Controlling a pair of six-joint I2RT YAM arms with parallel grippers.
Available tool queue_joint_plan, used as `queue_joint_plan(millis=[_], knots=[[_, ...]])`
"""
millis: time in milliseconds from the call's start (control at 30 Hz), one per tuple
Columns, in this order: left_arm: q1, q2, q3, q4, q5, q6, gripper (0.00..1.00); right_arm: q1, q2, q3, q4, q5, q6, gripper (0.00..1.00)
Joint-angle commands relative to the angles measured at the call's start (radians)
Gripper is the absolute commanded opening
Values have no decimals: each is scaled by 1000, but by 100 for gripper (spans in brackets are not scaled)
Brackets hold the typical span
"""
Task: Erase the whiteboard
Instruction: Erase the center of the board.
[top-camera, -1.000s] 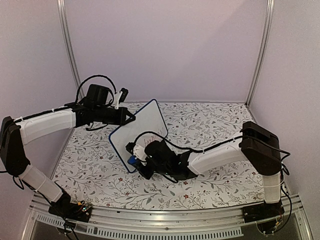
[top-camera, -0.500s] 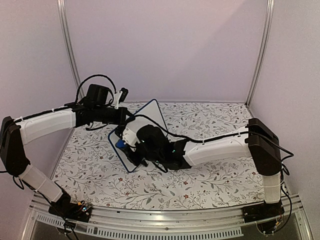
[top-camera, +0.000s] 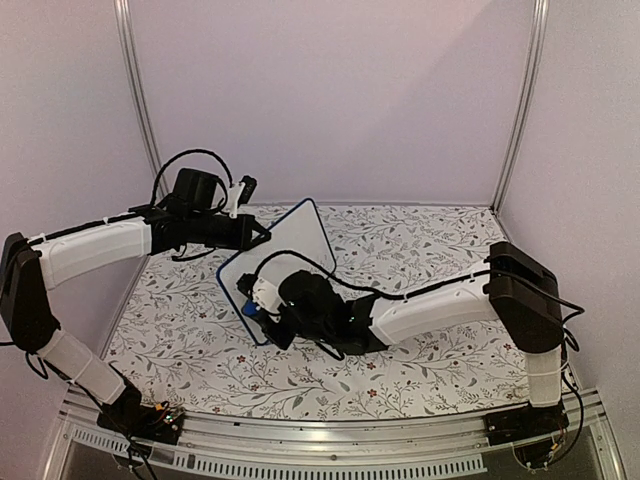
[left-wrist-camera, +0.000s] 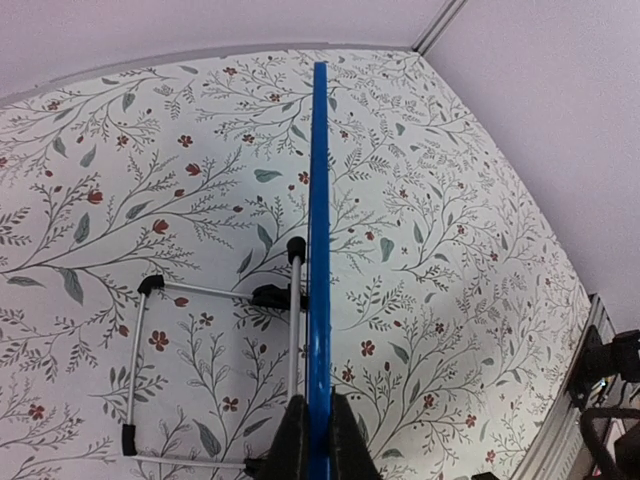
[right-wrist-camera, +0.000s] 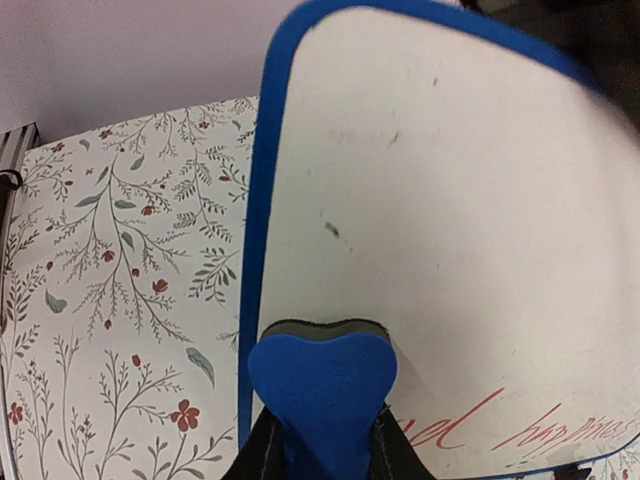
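The whiteboard, white with a blue edge, stands tilted over the flowered table. My left gripper is shut on its upper left edge. The left wrist view shows the whiteboard edge-on, pinched by that gripper. My right gripper is shut on a blue eraser and presses it against the board's lower left part. In the right wrist view the eraser lies on the whiteboard near its blue rim, gripped from below by the right gripper. Red handwriting remains along one edge, with faint dark smudges higher up.
A thin wire stand with black feet hangs from the board's back over the flowered tablecloth. Pale walls and metal posts close in the table on three sides. The right arm stretches across the table's middle.
The right gripper carried the eraser up and left across the board, then came back down and right. The left gripper and the board have stayed in place.
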Motion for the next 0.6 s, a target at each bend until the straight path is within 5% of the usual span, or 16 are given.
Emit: queue_joint_plan(millis=[0,200,567], knots=[[-16,9,-24,-54,44,-18,0,8,-18,-104,-4,26,66,16],[-15,12,-24,-54,47,-22,0,6,-14,-126,4,49,89,17],[-15,5,-25,-55,42,-19,0,-28,-29,69,4,48,-20,17]])
